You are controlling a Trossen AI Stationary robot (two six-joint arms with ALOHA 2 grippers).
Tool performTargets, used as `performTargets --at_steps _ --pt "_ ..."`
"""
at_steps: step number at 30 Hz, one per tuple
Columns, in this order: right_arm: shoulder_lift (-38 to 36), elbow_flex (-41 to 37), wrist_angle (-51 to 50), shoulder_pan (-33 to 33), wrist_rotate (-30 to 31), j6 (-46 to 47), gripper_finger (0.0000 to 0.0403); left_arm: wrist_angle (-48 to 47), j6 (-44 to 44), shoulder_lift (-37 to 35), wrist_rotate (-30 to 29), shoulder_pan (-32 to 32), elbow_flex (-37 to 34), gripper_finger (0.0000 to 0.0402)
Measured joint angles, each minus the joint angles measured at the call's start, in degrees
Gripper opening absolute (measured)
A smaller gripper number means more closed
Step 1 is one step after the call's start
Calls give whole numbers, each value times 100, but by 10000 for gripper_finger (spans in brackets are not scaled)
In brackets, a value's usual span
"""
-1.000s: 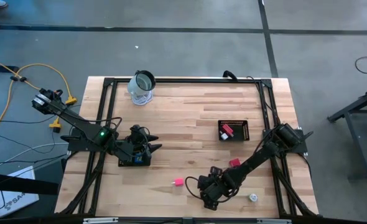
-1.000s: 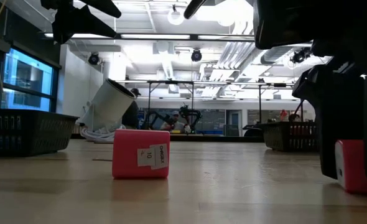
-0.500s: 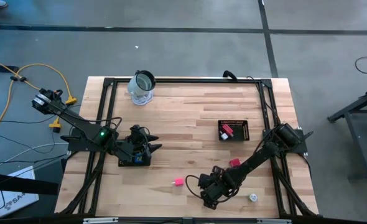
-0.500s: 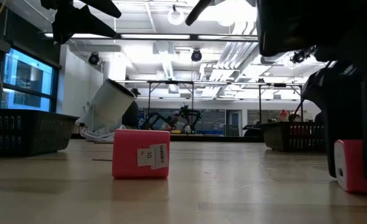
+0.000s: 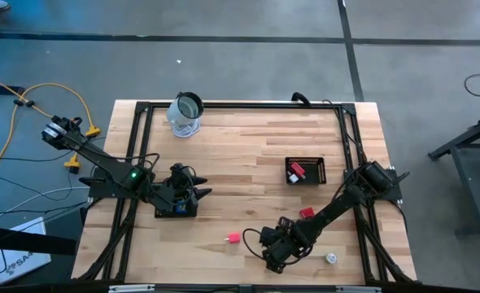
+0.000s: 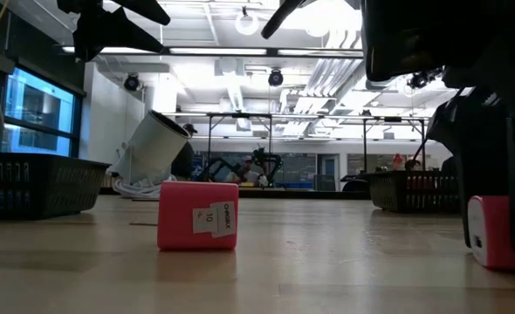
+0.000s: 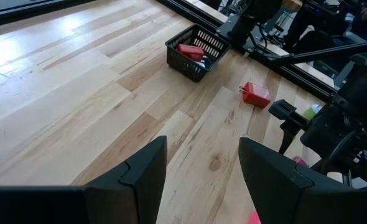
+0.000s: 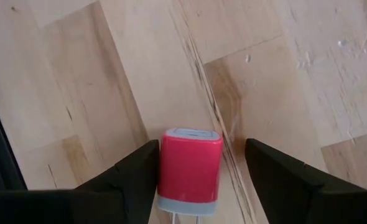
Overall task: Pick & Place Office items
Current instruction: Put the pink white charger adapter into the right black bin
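High view: the right claw (image 5: 272, 253) is low over the near middle of the counter (image 5: 248, 155); the left claw (image 5: 193, 194) waits over a black tray at the counter's left side. A pink block (image 5: 233, 238) lies just to the left of the right claw, a second red block (image 5: 307, 213) beside that arm's forearm, a whitish round piece (image 5: 331, 258) to its right, and another red item sits in the small mesh tray (image 5: 317, 163).

Low view: the pink block (image 6: 197, 215) stands alone on the wood; a red block (image 6: 499, 231) at the right edge sits under dark claw parts.

Left wrist view: the left claw's fingers (image 7: 147, 171) stand spread, grasping nothing.

Right wrist view: the right claw (image 8: 191, 163) is released, its fingers either side of a red charger block (image 8: 189, 165) without touching. The block's long axis runs along the fingers, so closing looks like the next move
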Motion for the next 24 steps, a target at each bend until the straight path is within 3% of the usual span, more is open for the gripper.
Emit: performTargets --at_steps 6,18,24 --pt "0 0 -8 0 0 -7 220 0 0 0 -2 0 0 194" --pt "0 0 -10 0 -20 -15 137 0 2 0 0 0 0 194" --pt "0 0 2 0 -14 -17 134 -1 1 0 -2 0 0 194"
